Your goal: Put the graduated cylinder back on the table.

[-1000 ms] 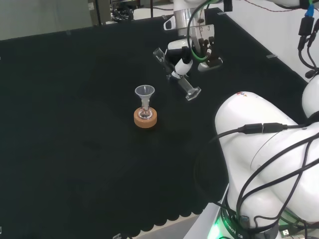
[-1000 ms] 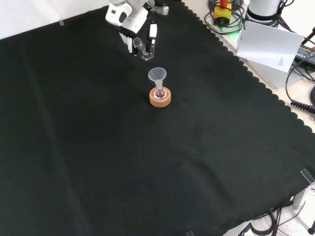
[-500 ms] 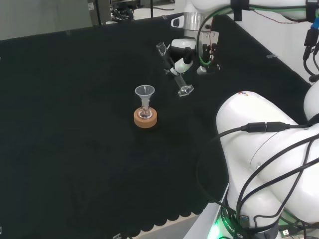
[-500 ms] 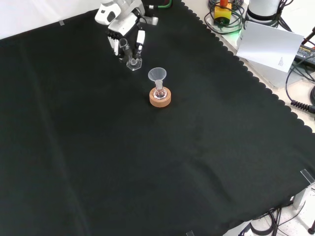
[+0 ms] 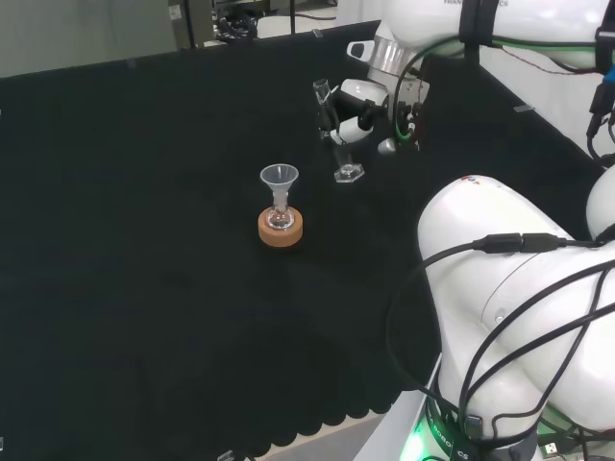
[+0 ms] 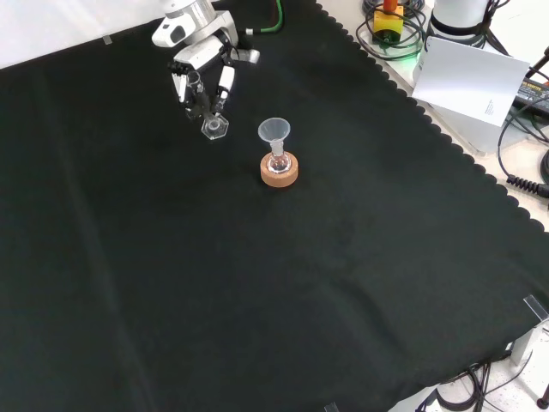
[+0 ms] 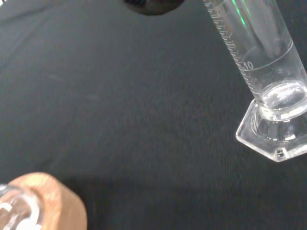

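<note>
Glass item: graduated cylinder (image 5: 333, 130), clear, near upright with a slight lean, hexagonal foot (image 7: 271, 135) low over the black cloth (image 6: 257, 283); contact with cloth not confirmed.
Hand state: hand (image 5: 357, 104) clasped round the cylinder's upper tube, fingers (image 6: 221, 86) curled about it in the front view.
Position: just beyond and right of the cork ring (image 5: 280, 228) in the head view; near it, apart, not touching.
Neighbour: small flask with funnel (image 5: 279, 177) seated on the cork ring; tip-over hazard if brushed.
Step judged: lowering to stand on the table.
Recommended practice: bring tube fully vertical, set foot flat on all edges, then uncurl fingers and lift straight away from the funnel.
Risk: release while leaning, likely topple.
</note>
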